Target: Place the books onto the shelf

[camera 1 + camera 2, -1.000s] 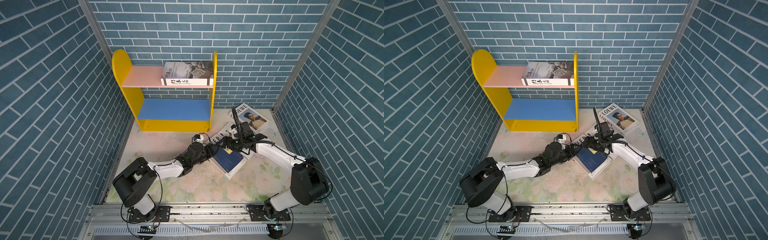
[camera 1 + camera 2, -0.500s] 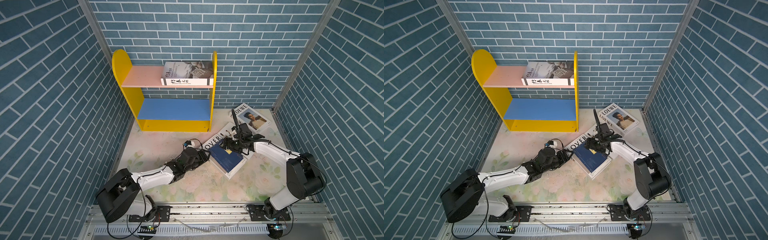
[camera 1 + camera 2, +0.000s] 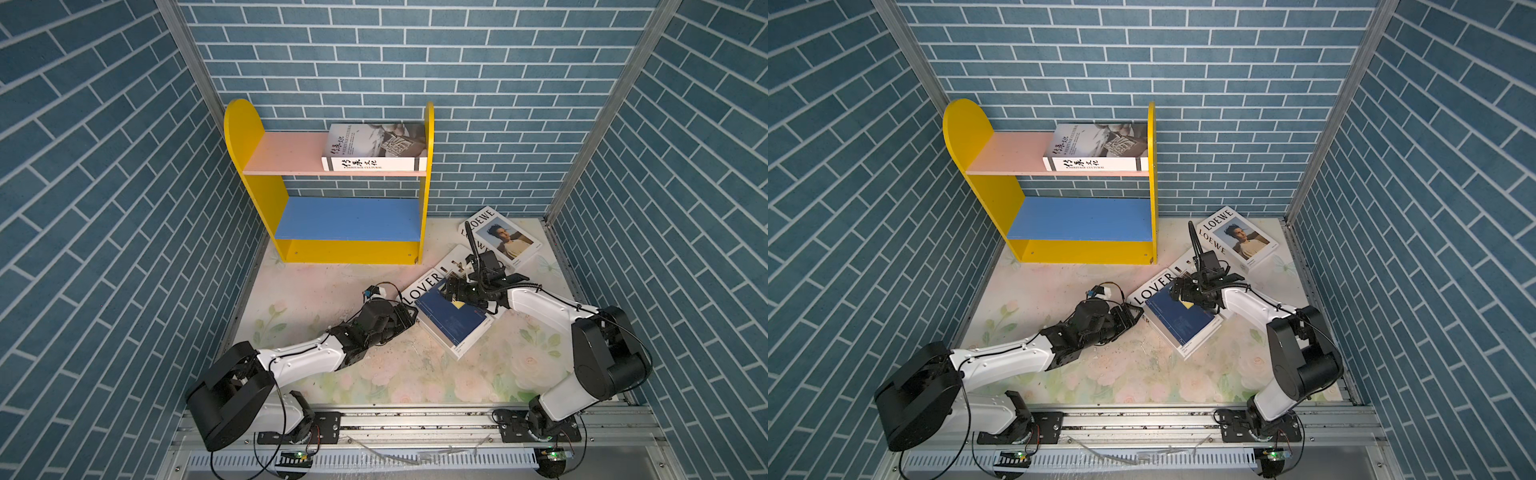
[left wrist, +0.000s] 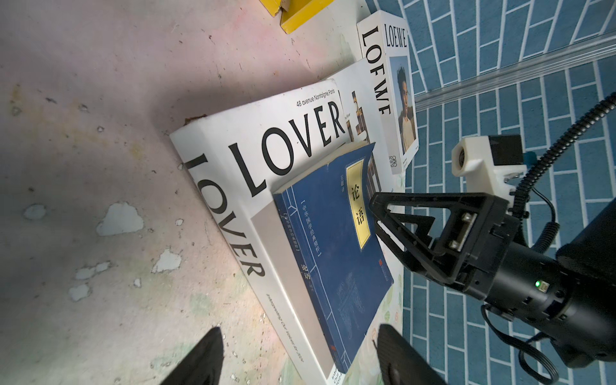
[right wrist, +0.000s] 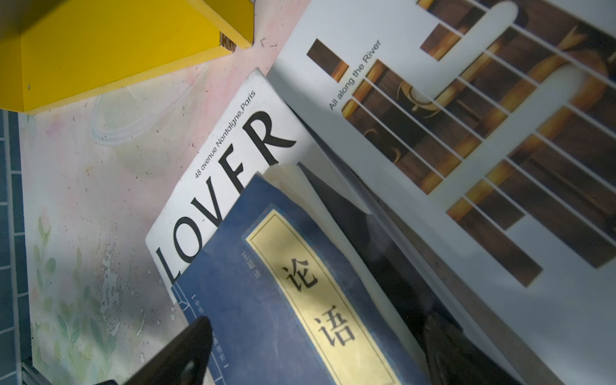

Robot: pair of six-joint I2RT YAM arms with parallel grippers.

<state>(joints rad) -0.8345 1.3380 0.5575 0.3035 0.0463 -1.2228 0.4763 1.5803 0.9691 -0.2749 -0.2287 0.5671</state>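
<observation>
The shelf stands at the back with the Heritage Cultural book flat on its pink upper board; the blue lower board is bare. The other books lie on the floor mat: LOEWE, a brown-bar one, LOVER, and the navy book on top of LOVER. My left gripper is open at the left corner of LOVER and the navy book, touching neither. My right gripper hangs wide open over the yellow-label end of the navy book.
Blue brick-pattern walls close in the left, back and right sides. The shelf's yellow base stands close to the far corner of LOVER. Floral mat lies bare in front of the shelf. A metal rail runs along the front.
My left gripper has drawn back off the LOVER book toward the front, uncovering its whole title. My right gripper has opened wider over the navy book. The books have stayed put.
</observation>
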